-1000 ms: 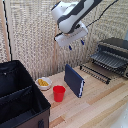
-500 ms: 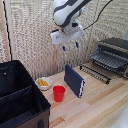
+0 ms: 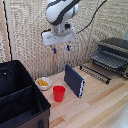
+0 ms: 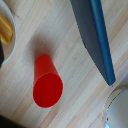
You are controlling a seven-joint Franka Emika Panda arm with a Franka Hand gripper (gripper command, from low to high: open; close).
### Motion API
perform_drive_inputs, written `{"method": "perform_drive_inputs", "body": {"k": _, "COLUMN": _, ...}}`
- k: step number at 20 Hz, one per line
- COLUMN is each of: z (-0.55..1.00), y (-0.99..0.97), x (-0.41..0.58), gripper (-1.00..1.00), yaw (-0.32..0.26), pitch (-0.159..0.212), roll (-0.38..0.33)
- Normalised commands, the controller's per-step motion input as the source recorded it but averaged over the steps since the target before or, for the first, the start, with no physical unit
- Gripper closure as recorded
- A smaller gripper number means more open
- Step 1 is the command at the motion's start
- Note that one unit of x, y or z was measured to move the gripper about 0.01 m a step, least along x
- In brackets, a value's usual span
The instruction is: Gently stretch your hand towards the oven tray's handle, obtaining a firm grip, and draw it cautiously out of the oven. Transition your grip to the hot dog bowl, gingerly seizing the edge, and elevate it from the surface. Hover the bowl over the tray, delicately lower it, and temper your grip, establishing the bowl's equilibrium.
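The oven (image 3: 114, 52) is a dark boxy appliance at the exterior view's right, with the slatted oven tray (image 3: 109, 60) showing at its open front. The hot dog bowl (image 3: 43, 83), small and cream with yellow food, rests on the wooden table beside the black case; a sliver of the hot dog bowl (image 4: 5, 30) shows in the wrist view. My gripper (image 3: 61, 49) hangs high above the table, between bowl and oven, with its blue-tipped fingers apart and nothing between them. The fingers do not show in the wrist view.
A red cup (image 3: 59, 93) stands just in front of the bowl; the red cup (image 4: 47, 83) is also in the wrist view. A dark blue upright slab (image 3: 74, 79) stands mid-table. A long black wire rack (image 3: 95, 73) lies before the oven. A big black case (image 3: 20, 102) fills the exterior view's lower left.
The arm has shifted slightly toward the exterior view's left. Nothing on the table has moved.
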Motion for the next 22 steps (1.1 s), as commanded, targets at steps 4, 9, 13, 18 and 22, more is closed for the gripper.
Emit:
{"method": "perform_drive_inputs", "body": {"k": 4, "z": -0.25, "y": 0.05, "x": 0.116, "gripper": -1.00, "yaw": 0.000, "pitch": 0.024, "roll": 0.042}}
{"method": "perform_drive_inputs", "body": {"k": 9, "z": -0.49, "y": 0.08, "x": 0.130, "gripper": -1.00, "yaw": 0.003, "pitch": -0.011, "roll": 0.044}}
{"method": "perform_drive_inputs", "body": {"k": 13, "z": -0.58, "y": 0.19, "x": 0.114, "gripper": -1.00, "yaw": 0.000, "pitch": -0.045, "roll": 0.032}}
{"method": "perform_drive_inputs", "body": {"k": 18, "z": -0.54, "y": 0.21, "x": 0.087, "gripper": -1.00, "yaw": 0.000, "pitch": -0.069, "roll": 0.042}}
{"method": "perform_drive_inputs", "body": {"k": 22, "z": -0.46, "y": 0.21, "x": 0.119, "gripper": -1.00, "yaw": 0.000, "pitch": -0.095, "roll": 0.061}}
